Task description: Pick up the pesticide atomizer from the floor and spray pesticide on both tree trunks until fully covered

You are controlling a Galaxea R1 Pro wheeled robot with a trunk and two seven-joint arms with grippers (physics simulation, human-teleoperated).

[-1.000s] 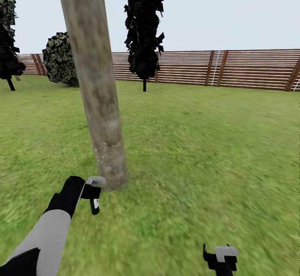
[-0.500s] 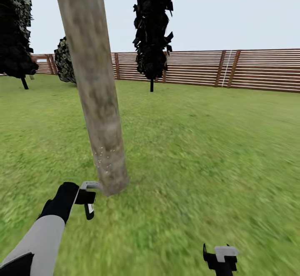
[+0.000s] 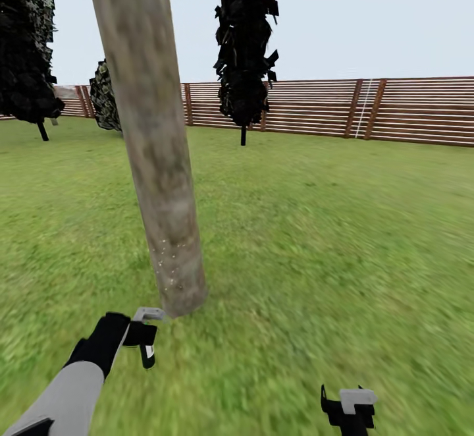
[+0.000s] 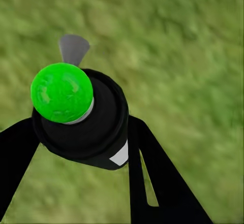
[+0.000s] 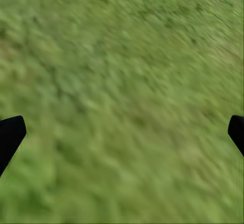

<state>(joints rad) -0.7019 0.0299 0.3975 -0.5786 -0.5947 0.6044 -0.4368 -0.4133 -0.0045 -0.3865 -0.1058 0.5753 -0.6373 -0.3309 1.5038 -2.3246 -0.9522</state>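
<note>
**Spraying at the base of the near trunk — atomizer in left hold**

Left gripper (image 3: 146,337) sits at about 7 o'clock in the head view, its fingers (image 4: 152,183) clenched around the pesticide atomizer (image 4: 81,115). The left wrist view shows the dark body wedged between both fingers, a green cap on top, and grass beneath. In the head view the light grey part of the gripper points toward the foot of the tree trunk (image 3: 155,159), just beside it but apart.

The trunk rises from low left of centre toward 11 o'clock, mottled beige-grey and brown. Pale flecks dot its lower part; they may be spray, though that is a judgement. Above them the bark looks unmarked.

Right gripper (image 3: 349,409) at 5 o'clock hangs over bare lawn (image 5: 122,102) — fingers spread wide, nothing held.

Recommendation: keep the nozzle aimed square at the bark, work upward in steady passes, then move around the trunk for the far side. Coverage appears far from complete.
</note>
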